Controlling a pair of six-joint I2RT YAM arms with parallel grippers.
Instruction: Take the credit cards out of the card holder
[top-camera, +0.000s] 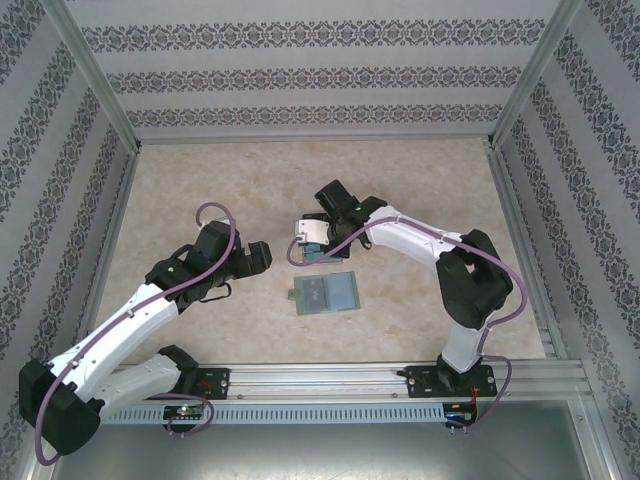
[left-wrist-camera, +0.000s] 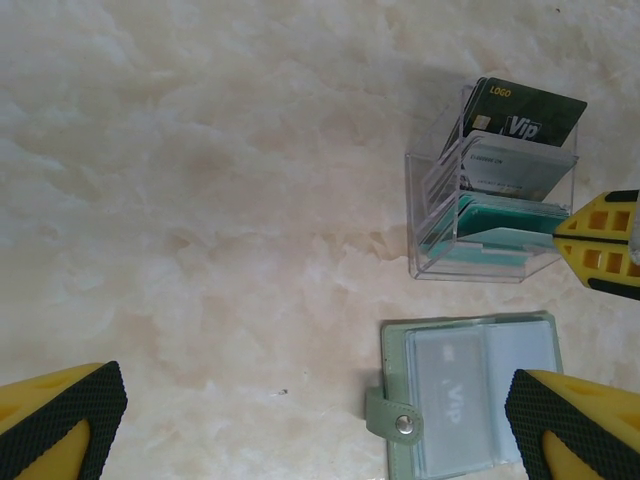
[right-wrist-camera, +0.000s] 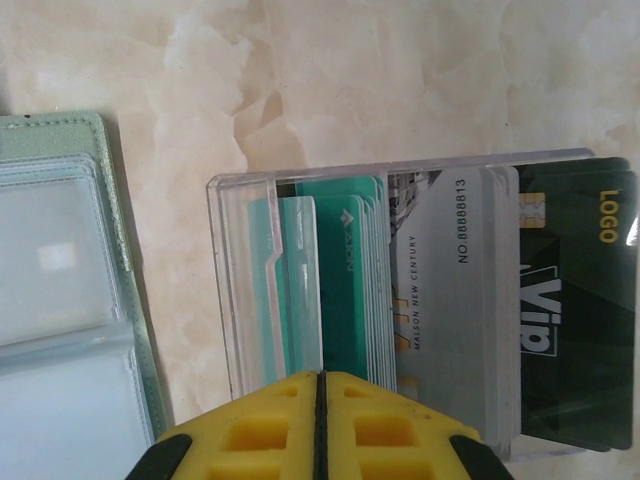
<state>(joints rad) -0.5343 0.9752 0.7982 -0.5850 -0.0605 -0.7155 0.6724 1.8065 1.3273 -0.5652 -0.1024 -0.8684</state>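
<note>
Nearest us, the right gripper has its yellow fingers pressed together, a pale teal card's edge between them, at the edge of a clear box. Over the marbled table, the left gripper hangs wide open and empty, left of the card holder. The holder lies open just near of the box. The credit cards stand inside the box.

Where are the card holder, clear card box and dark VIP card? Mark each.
card holder (left-wrist-camera: 404, 426): left wrist view, snap on its tab.
clear card box (right-wrist-camera: 232, 300): right wrist view, its empty left end.
dark VIP card (right-wrist-camera: 575, 330): right wrist view, printed face.
</note>
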